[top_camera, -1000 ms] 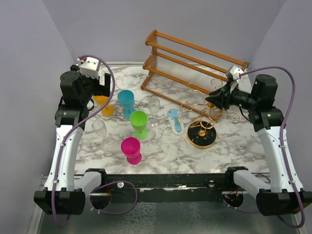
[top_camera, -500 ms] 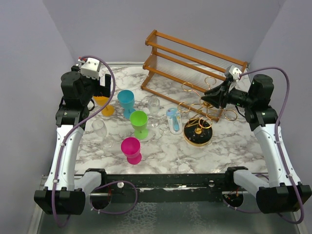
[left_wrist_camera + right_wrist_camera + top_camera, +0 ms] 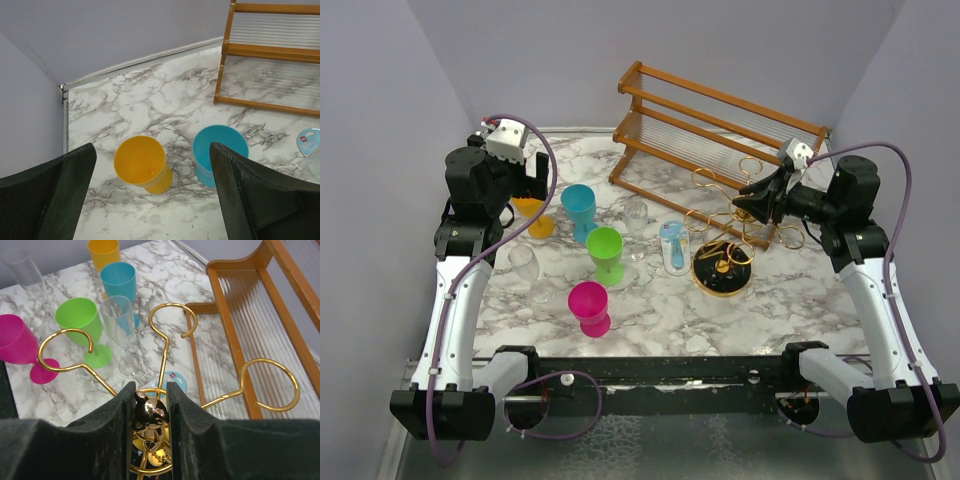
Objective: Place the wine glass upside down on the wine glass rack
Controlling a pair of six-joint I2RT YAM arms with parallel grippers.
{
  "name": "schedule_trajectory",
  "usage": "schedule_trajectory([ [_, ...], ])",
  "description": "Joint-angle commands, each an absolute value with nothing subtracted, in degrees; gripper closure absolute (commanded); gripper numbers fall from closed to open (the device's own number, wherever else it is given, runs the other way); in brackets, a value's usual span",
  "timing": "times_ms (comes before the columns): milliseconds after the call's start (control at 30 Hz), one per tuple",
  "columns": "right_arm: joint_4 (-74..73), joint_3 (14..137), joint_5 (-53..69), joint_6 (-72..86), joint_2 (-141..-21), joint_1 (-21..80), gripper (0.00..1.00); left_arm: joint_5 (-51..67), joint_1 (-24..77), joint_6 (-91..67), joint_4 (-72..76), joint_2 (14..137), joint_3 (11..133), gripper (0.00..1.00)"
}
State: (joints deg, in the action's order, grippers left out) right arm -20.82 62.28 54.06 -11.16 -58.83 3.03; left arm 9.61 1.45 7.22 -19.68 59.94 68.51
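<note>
Right tool (image 3: 150, 396) clamps wine glass rack (image 3: 723, 271) top.

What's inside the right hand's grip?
The wine glass rack's gold top knob, pinched between the right hand's fingers. The fingers cover the post below it and most of the base.

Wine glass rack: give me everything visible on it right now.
The wine glass rack is a small, shiny gold wire stand: curled open loop arms fan out from a central post on a round black, gold-rimmed base. No glass hangs on it. It stands on the marble table before the wooden slatted rack. The right gripper is shut on the knob atop its post.
</note>
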Motion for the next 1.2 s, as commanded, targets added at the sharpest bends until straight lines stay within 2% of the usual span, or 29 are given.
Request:
schedule_trajectory([
  [0, -23.6, 64.0, 44.6, -16.4, -57.2, 3.3, 0.67, 11.3, 1.1, 7.7, -17.8, 58.8, 68.0, 0.01],
  [200, -27.9, 65.3, 40.9, -20.0, -56.6, 3.3, 0.49, 11.5, 1.1, 7.7, -17.8, 59.0, 67.7, 0.01],
  [333, -31.2, 67.0, 39.5, -21.9, -56.0, 3.3, 0.32, 11.5, 1.0, 7.8, -18.1, 59.2, 67.7, 0.01],
  [500, -34.8, 70.9, 38.7, -22.6, -55.6, 3.3, 0.16, 12.3, 1.1, 8.1, -19.0, 59.6, 67.2, 0.01],
  [667, -37.8, 76.1, 39.0, -22.9, -56.4, 3.3, 0.09, 12.8, 1.1, 7.9, -20.3, 60.3, 67.2, 0.01],
  [1167, -41.3, 94.5, 42.2, -23.9, -68.9, 3.3, 0.06, 12.5, 1.1, 10.5, -29.2, 65.9, 75.0, 0.01],
])
